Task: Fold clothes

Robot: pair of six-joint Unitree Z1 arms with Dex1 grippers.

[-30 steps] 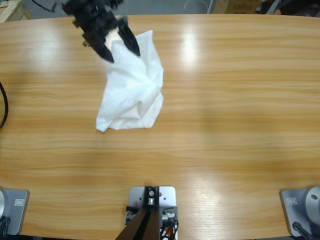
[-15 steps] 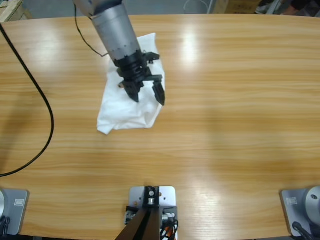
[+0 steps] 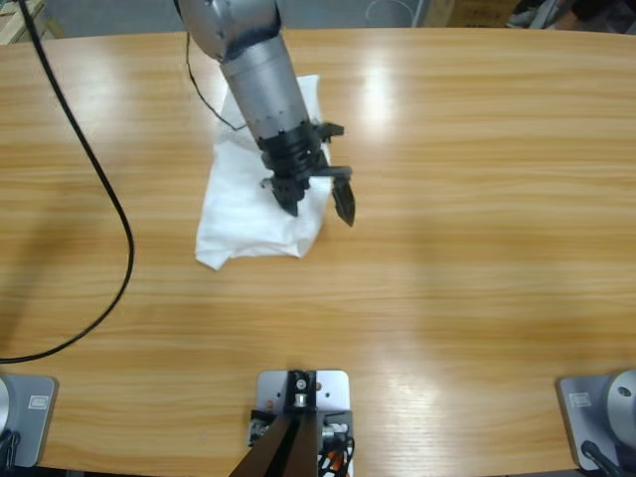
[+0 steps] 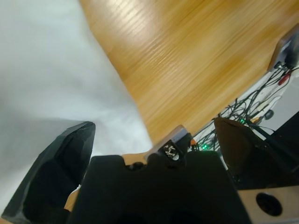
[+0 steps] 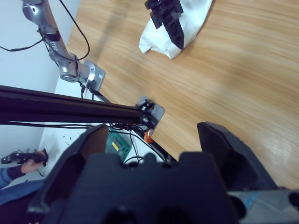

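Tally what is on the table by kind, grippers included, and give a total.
White T-shirt, roughly folded: 1
Left gripper, over the T-shirt's edge, jaws open, holding nothing: 1
Right gripper, seen only in its own wrist view, jaws open: 1
Total: 3

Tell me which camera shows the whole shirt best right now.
The high view: the folded shirt shows nearly whole, with the left pincer over its right edge. The left wrist view shows only blank white cloth; the right wrist view shows it small and partly hidden.

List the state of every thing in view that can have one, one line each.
Plain white thin-fabric T-shirt: roughly folded on the table, not gripped.
Left arm's black two-jaw gripper: open, empty, over the shirt's edge.
Right arm's black two-jaw gripper: open, empty, away from the shirt.
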